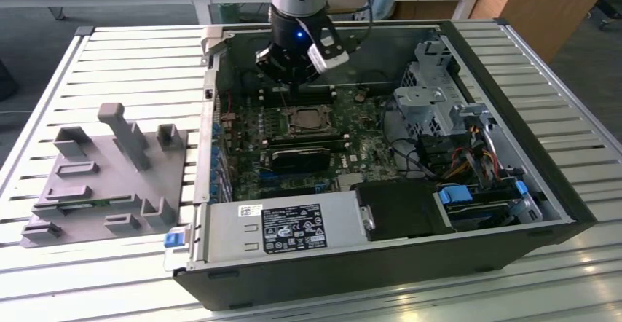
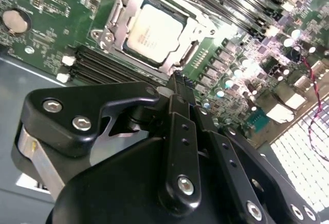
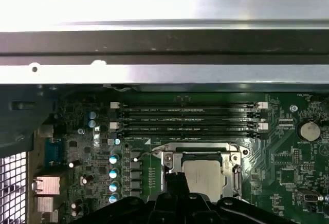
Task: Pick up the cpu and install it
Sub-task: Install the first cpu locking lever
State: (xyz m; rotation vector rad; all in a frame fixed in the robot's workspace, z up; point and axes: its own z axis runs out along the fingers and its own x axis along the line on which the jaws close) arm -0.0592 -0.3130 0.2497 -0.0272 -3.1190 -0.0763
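Note:
The cpu (image 1: 308, 120) is a flat square chip with a silver top, and it lies inside the metal socket frame (image 2: 114, 16) on the green motherboard (image 1: 247, 169) of the open computer case. Both wrist views show the cpu (image 2: 154, 33) (image 3: 205, 176) seated flat within that frame. My gripper (image 1: 291, 81) hangs above the board, just behind the socket toward the case's back wall. Its black fingers (image 2: 180, 126) are shut together with nothing between them, their tips (image 3: 175, 180) beside the socket edge and off the chip.
Memory slots (image 3: 187, 118) run beside the socket, and a black block (image 1: 303, 156) sits in front of it. In the exterior view a drive cage (image 1: 432, 81) and cables (image 1: 467, 154) stand right, the power supply (image 1: 282, 227) in front, and a grey fixture tray (image 1: 107, 183) left of the case.

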